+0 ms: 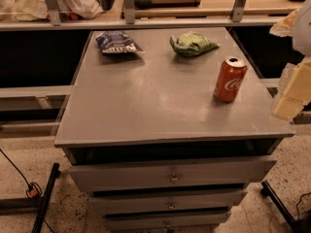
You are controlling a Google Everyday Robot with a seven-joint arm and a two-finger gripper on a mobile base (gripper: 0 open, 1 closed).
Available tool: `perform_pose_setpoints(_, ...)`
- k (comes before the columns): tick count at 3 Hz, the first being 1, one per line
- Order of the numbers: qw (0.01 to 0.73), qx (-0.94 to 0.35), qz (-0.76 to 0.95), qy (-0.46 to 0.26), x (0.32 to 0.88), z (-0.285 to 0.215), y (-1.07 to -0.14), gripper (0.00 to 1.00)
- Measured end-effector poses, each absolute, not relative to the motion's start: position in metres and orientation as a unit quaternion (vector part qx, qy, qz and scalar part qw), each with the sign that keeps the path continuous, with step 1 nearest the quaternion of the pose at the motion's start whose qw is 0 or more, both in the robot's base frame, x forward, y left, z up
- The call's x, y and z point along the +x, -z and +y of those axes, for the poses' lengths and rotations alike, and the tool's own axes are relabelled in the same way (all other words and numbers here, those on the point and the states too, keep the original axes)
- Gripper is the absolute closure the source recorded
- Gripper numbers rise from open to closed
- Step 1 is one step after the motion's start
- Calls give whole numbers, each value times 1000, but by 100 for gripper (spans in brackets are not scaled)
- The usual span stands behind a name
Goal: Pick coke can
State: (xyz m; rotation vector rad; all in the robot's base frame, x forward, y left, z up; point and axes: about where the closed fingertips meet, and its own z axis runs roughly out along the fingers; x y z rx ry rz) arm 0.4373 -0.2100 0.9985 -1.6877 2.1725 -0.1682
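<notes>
The coke can [230,79] is a small red can with a white script logo and a silver top. It stands upright on the right side of the grey cabinet top [146,106]. My gripper [293,93] shows as pale cream and white parts at the right edge of the view, to the right of the can and a little beyond the cabinet's right edge. It is apart from the can and touches nothing that I can see.
A blue snack bag [116,42] lies at the back left of the top, a green snack bag [193,43] at the back middle. Drawers [170,176] sit below the front edge. A railing [146,23] runs behind the cabinet. Black stand legs [46,198] rest on the floor.
</notes>
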Motion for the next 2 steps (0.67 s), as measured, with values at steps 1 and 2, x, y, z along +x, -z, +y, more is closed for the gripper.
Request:
perform_pose_setpoints(1,192,-601,774,60,437,-210,-999,0)
perform_pose_setpoints(2,186,-592,782,55,448,-215,-988,0)
